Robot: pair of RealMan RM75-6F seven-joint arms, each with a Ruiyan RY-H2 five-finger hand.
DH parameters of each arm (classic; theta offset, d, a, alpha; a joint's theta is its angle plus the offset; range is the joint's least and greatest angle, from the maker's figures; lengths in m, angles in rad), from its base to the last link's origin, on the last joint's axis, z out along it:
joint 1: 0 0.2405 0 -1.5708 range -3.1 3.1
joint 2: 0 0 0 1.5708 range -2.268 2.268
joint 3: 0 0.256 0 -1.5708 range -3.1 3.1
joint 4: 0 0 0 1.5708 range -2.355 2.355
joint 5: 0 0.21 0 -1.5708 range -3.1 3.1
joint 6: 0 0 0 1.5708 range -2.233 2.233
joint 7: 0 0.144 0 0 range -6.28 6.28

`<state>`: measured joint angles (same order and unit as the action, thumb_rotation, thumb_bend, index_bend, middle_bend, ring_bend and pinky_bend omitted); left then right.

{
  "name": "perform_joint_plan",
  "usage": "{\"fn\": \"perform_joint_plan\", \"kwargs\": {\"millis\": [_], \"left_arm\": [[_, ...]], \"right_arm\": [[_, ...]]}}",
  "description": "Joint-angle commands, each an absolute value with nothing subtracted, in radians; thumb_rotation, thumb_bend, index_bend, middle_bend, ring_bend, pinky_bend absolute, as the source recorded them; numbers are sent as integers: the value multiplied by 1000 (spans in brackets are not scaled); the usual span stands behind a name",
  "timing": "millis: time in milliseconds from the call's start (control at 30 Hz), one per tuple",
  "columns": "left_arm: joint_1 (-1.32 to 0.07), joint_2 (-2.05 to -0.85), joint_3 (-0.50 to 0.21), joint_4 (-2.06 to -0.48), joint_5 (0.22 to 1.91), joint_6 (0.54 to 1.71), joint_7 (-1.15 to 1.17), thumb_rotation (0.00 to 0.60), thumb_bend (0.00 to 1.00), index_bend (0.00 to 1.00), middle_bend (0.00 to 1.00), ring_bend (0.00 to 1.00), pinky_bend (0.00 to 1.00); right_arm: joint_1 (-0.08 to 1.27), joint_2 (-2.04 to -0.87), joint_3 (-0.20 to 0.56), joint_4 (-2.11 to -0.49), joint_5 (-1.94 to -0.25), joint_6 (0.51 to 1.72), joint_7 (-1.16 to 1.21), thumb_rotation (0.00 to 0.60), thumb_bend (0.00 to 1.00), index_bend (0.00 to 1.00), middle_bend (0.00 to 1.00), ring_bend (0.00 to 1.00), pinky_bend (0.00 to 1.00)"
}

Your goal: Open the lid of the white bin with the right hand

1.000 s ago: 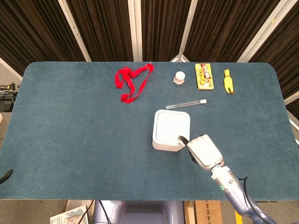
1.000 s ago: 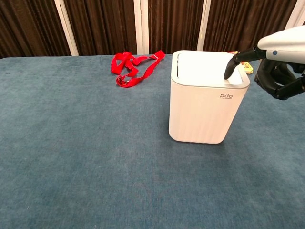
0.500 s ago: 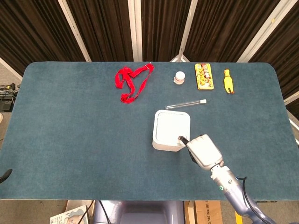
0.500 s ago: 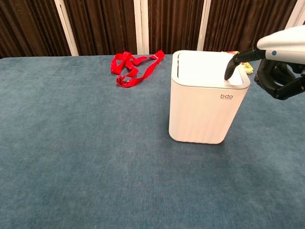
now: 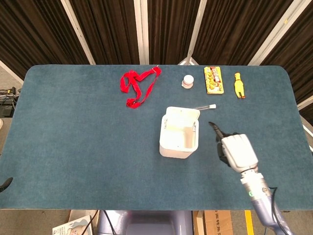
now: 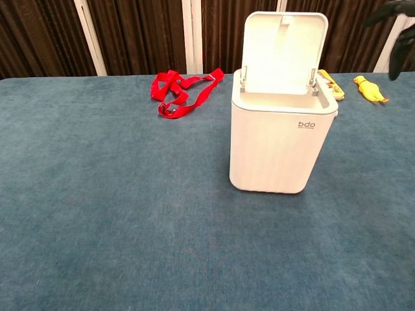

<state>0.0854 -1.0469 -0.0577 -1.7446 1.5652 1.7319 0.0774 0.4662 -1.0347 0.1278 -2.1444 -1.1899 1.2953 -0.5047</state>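
Observation:
The white bin (image 5: 177,150) stands mid-table with its lid (image 6: 283,52) swung up and upright at the back, so the empty inside shows in the head view. In the chest view the bin (image 6: 275,152) faces me with its front wall. My right hand (image 5: 235,150) hovers to the right of the bin, apart from it and holding nothing. One dark finger points toward the far side while the others are curled in. Only its dark fingers (image 6: 397,23) show at the chest view's top right corner. A dark sliver at the table's left edge (image 5: 6,184) may be my left hand.
A red strap (image 5: 137,86) lies far left of the bin. Behind the bin lie a clear tube (image 5: 204,106), a small white jar (image 5: 188,81), a snack packet (image 5: 213,80) and a yellow toy (image 5: 238,85).
The lid has sprung from closed to fully upright. My right hand, whose fingertip was pressing the lid's front edge, has pulled away to the right and upward.

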Motion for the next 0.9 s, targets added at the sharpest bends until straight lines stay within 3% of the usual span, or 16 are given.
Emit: {"fn": "perform_joint_plan", "kwargs": {"millis": [33, 233, 500, 900], "left_arm": [[86, -1048, -58, -1746, 1566, 1733, 80, 600, 121, 106, 20, 0, 0], [85, -1049, -60, -1743, 1566, 1734, 79, 600, 121, 105, 20, 0, 0], [86, -1045, -53, -1746, 1570, 1728, 86, 600, 121, 103, 20, 0, 0], [73, -998, 5, -1774, 1637, 1668, 42, 600, 121, 102, 20, 0, 0]], "right_arm": [[439, -1024, 112, -2125, -1198, 1321, -496, 600, 544, 108, 278, 421, 414], [350, -1037, 43, -2067, -1279, 1402, -471, 600, 428, 93, 140, 246, 311], [227, -1109, -29, -1881, -1419, 1546, -402, 600, 320, 92, 123, 202, 253], [133, -1222, -53, -1641, -1526, 1645, -317, 600, 317, 92, 121, 191, 216]]}}
